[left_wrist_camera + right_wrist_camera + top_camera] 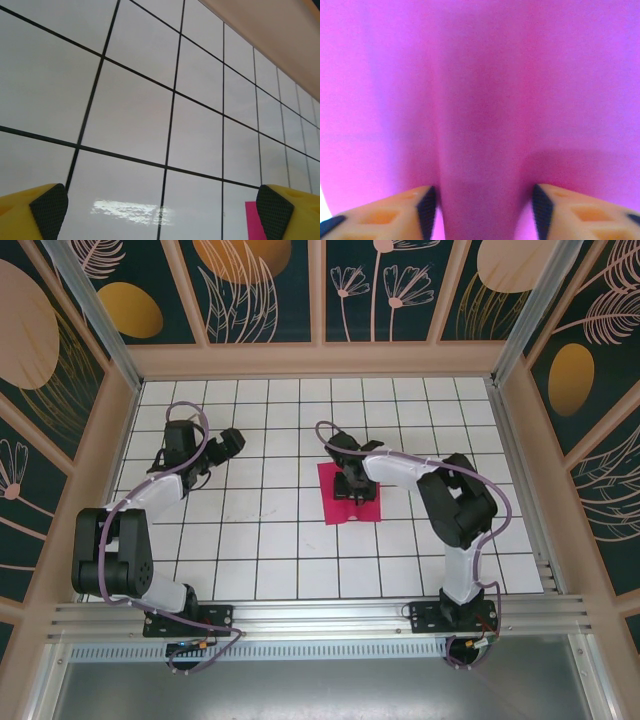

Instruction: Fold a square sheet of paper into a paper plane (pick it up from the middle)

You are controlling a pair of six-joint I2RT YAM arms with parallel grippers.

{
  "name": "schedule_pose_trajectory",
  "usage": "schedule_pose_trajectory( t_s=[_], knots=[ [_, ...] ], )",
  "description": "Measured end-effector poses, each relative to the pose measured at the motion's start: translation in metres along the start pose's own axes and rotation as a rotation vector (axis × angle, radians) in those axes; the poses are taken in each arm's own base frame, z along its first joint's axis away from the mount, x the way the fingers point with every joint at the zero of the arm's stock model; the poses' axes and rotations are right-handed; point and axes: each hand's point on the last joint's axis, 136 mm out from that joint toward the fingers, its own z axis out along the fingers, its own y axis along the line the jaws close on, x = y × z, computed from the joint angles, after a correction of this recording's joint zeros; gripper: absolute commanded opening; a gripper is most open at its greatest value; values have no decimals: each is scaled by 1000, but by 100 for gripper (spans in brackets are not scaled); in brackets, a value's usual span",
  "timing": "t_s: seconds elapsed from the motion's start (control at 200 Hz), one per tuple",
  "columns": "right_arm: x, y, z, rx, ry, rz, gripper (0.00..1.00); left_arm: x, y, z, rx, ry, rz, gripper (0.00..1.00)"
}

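The square sheet of paper (337, 510) lies flat on the white grid table, magenta-pink, near the middle. My right gripper (352, 492) points straight down on the sheet's centre. In the right wrist view the paper (480, 90) is very close, and a raised hump of it runs between the fingertips (426, 210). The right gripper (482, 205) has its jaws part-way in, still apart, touching that hump on both sides. My left gripper (235, 443) hovers over bare tiles to the left, wide open (162, 210). A corner of the pink sheet (252, 222) shows by its right finger.
The white gridded table (260, 540) is ringed by a wooden frame (320, 362) and patterned walls. A metal rail (320, 618) with both arm bases runs along the near edge.
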Motion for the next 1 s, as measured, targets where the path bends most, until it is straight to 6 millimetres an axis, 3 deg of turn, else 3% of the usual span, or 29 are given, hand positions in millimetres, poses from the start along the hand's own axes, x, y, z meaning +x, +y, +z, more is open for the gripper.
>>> schedule_pose_trajectory(
  t_s=[0.19,0.35,0.515,0.681,0.806,1.001],
  knots=[
    [-20,37,-16,-232,-56,37,21,17,-7,2,99,27,-74,86],
    [-37,78,-39,-516,-100,37,19,34,-18,6,179,61,-116,78],
    [-33,104,-59,-755,-92,13,19,49,-45,7,260,90,-105,77],
    [-37,93,-55,-774,-89,43,21,56,-69,9,333,98,-82,72],
    [-42,82,-47,-729,-103,63,24,65,-73,16,344,119,-92,69],
    [-35,68,-25,-639,-76,74,32,80,-80,26,366,156,-93,64]
  ],
)
